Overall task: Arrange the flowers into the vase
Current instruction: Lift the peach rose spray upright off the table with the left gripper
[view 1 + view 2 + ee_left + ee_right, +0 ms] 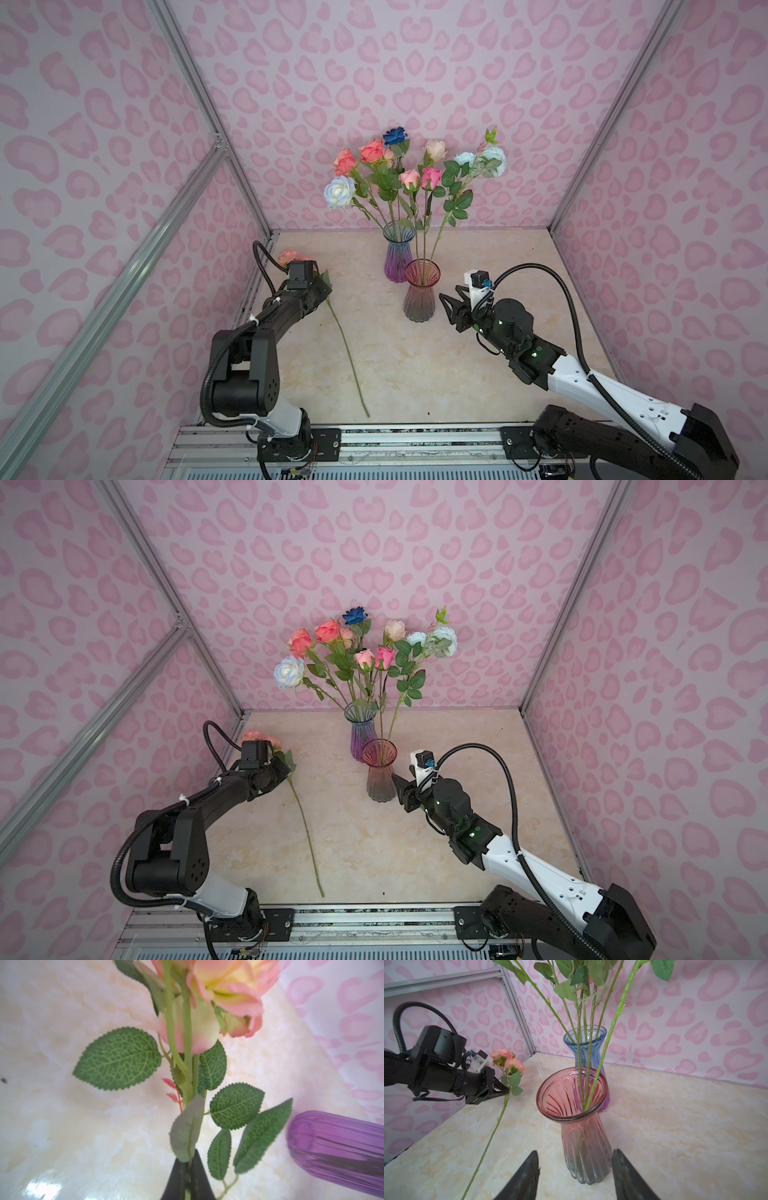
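Now my left claw [508, 1091] is pinched tight on the loose rose [506, 1059], gripping its stem among the lowest leaves. The pink heads stick out past the tips, and the long stem slants back down to the table [415, 374]. My right claw [445, 306] has its jaws apart and empty, with the red vase [587, 1142] just ahead between them. Beyond it stands the purple vase [398, 257]. Both vases hold flowers [374, 166].
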`<state>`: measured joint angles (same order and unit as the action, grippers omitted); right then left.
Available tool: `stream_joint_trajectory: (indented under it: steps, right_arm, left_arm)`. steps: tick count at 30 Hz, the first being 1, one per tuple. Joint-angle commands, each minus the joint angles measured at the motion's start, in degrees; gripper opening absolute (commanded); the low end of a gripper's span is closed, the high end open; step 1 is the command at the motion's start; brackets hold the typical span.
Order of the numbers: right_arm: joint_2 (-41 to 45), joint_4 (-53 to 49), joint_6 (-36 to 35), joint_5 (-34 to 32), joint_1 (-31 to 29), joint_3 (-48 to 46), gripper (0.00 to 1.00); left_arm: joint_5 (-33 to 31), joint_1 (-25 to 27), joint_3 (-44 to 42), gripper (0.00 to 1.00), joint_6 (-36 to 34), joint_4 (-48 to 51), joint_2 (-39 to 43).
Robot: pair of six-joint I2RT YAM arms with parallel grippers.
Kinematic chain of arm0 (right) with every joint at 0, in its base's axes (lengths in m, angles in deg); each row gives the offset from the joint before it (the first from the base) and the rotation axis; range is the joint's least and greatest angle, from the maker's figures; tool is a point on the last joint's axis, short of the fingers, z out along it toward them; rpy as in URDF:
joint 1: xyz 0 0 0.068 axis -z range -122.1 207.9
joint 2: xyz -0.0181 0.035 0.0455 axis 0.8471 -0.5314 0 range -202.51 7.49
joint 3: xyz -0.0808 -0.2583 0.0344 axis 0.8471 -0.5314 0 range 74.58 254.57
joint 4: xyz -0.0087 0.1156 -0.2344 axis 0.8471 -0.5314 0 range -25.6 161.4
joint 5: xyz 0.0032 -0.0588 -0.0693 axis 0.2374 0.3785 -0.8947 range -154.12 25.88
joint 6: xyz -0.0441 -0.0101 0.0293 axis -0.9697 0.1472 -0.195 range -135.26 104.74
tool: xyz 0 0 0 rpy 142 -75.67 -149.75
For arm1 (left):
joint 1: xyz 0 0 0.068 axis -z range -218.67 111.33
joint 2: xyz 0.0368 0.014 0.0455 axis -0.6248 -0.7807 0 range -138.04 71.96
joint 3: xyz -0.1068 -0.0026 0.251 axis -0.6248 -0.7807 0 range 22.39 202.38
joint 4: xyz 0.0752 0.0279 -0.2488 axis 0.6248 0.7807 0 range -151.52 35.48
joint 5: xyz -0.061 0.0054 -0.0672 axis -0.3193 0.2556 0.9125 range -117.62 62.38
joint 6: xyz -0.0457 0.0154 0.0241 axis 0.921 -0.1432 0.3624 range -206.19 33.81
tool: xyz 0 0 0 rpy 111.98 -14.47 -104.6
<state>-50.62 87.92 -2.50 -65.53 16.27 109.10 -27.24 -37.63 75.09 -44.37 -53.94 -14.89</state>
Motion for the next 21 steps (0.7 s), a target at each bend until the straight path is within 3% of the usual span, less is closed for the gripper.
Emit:
stream_joint_trajectory:
  steps: [1, 7, 11, 12, 16, 21]
  right_arm:
    - [0.6, -0.6, -0.1, -0.4, 0.0, 0.7, 0.57]
    - [1.6, -0.7, 0.2, 0.6, 0.1, 1.6, 0.57]
    - [-0.1, 2.1, -2.7, 16.7, -0.8, 3.1, 0.58]
    - [-0.8, 2.4, -3.3, 18.2, -1.7, 3.7, 0.58]
    - [-2.7, -0.1, -6.7, 12.0, -6.3, 6.3, 0.59]
    - [-3.0, -0.7, -6.2, 8.4, -6.5, 7.1, 0.59]
  left_arm:
    - [-0.6, 0.0, 1.3, 0.03, -1.6, 2.7, 6.6]
    - [0.4, 2.6, 2.1, 0.03, -10.1, -2.5, 24.0]
    - [-1.7, 7.8, 2.9, 0.03, -18.2, -5.1, 34.8]
    - [-1.7, 8.5, 3.3, 0.03, -19.1, -5.0, 36.5]
    - [0.3, 10.5, 5.3, 0.03, -22.6, -5.7, 43.3]
    - [6.0, 10.9, 10.8, 0.03, -24.3, -5.4, 47.1]
